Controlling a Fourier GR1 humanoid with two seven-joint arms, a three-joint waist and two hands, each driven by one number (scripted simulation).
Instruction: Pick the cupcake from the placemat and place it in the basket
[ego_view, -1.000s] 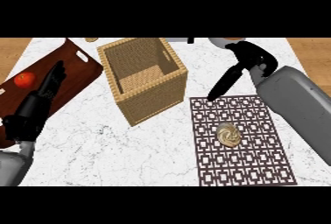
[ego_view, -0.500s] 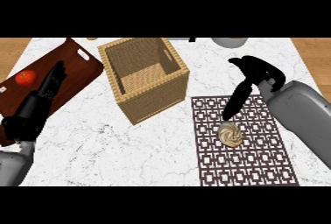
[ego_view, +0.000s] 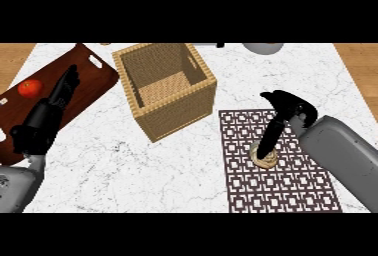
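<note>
Cupcake (ego_view: 266, 159) sits upright on the placemat (ego_view: 277, 170), a small tan cake with a pale swirled top, partly hidden by dark fingers (ego_view: 270, 137) coming down onto it from above. The placemat is a dark brown rectangle with a white lattice pattern, lying flat on the marble tabletop (ego_view: 148, 170). Just to its upper left stands the basket (ego_view: 164, 89), a square woven wicker box, open-topped, turned at an angle, nothing visible inside.

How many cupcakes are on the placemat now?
1. The cupcake sits near the middle of the placemat, partly hidden under the right hand fingers. No other shows.
</note>
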